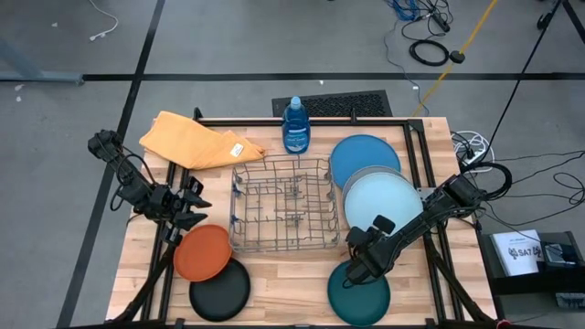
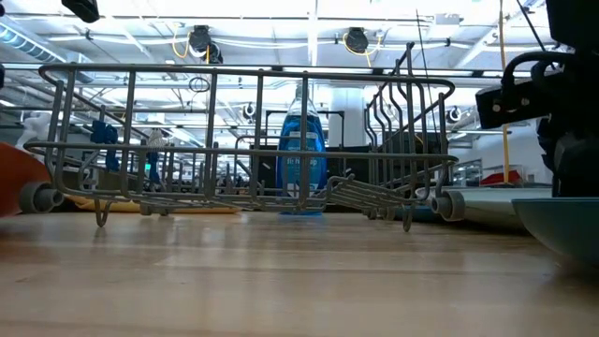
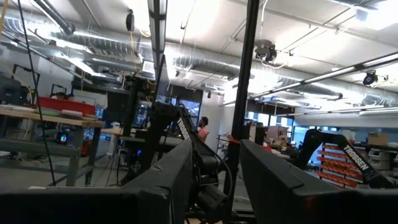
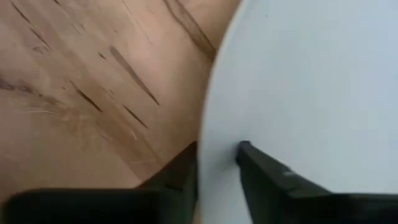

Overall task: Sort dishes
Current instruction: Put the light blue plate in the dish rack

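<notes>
The right gripper (image 1: 355, 270) is at five o'clock on the wooden table (image 1: 283, 283), its fingers (image 4: 261, 174) closing on the rim of the round pale blue plastic plate (image 1: 358, 292). The left gripper (image 1: 195, 208) waits narrowly parted at nine o'clock, high above the table near the round orange plastic plate (image 1: 203, 253), beside the wire rack (image 1: 281, 203).

I list the table (image 1: 274, 274) as pale, smooth wood with dark grain streaks. I note a grey metal wire rack (image 1: 283, 203), matt plastic plates (image 1: 203, 252), soft orange cloth (image 1: 196, 142), and a glossy blue plastic bottle (image 1: 295, 126).
</notes>
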You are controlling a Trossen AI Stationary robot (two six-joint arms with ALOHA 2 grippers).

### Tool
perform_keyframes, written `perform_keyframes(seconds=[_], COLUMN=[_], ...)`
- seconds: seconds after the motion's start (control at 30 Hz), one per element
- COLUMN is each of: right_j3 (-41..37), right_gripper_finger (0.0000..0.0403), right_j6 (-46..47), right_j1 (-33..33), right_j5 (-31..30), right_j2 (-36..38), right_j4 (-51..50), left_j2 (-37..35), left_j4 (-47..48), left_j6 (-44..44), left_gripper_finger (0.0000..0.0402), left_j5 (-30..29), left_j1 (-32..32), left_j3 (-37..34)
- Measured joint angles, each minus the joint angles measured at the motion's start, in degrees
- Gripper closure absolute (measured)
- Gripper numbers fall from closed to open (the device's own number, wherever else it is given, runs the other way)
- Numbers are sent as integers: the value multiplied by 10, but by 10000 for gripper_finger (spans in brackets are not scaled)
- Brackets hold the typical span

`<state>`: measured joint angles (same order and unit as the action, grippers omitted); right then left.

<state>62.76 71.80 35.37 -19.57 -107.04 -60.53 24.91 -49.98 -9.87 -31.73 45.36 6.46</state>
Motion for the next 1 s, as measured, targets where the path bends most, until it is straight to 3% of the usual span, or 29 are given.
perform_keyframes(seconds=[0.07, 0.13, 0.33, 0.8, 1.0], right_j3=[0, 1, 31, 179, 255], right_gripper_finger=[366, 387, 397, 400, 400], right_j6=[-15, -32, -60, -86, -58], right_j1=[3, 8, 26, 61, 75], right_j5=[-7, -12, -11, 0, -2], right_j2=[0, 0, 0, 0, 0], right_j4=[-3, -10, -33, -125, -219], left_j2=[0, 0, 0, 0, 0], left_j4=[0, 0, 0, 15, 15], left_j6=[0, 0, -1, -14, -14], left_gripper_finger=[264, 264, 264, 264, 265], left_j5=[0, 0, 0, 0, 0], left_j1=[0, 0, 0, 0, 0], left_j3=[0, 0, 0, 0, 0])
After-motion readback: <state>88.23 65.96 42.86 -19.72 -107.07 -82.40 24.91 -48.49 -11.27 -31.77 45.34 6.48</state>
